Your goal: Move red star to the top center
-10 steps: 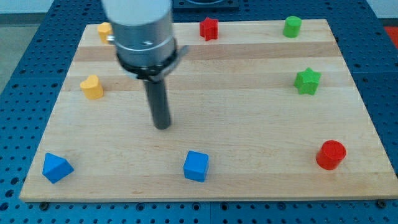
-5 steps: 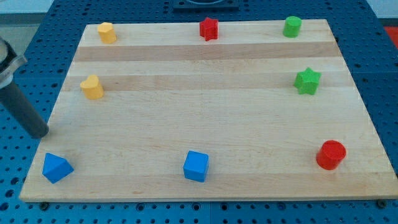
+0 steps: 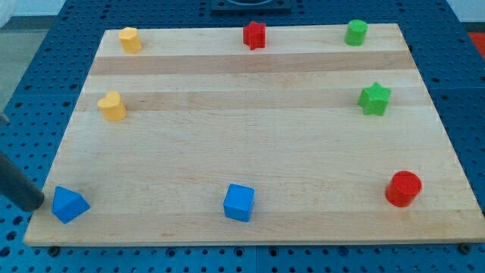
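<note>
The red star sits at the view's top centre of the wooden board. My rod comes in from the view's left edge, and my tip rests at the board's bottom left corner, just left of the blue triangular block. My tip is far from the red star, diagonally across the board from it.
A yellow block sits at the top left and a yellow heart at mid left. A green cylinder and a green star are on the right. A red cylinder is at the bottom right and a blue cube at the bottom centre.
My rod swept from the board's middle left off to the left edge, then down to the bottom left corner beside the blue triangular block. No block has moved.
</note>
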Available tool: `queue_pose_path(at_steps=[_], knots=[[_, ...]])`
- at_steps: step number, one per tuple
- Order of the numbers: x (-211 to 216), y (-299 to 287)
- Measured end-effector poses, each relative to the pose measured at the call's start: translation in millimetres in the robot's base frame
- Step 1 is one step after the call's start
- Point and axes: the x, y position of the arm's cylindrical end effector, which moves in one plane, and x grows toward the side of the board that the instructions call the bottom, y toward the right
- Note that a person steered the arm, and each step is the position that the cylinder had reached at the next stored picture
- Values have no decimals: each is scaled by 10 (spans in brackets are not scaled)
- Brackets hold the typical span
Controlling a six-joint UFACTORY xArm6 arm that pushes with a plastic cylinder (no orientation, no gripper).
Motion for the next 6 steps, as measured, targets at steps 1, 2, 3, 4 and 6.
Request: queue_pose_path(at_steps=[1,2,3,4,6], knots=[[41,0],[42,140],[44,617],[44,995],[45,1662]])
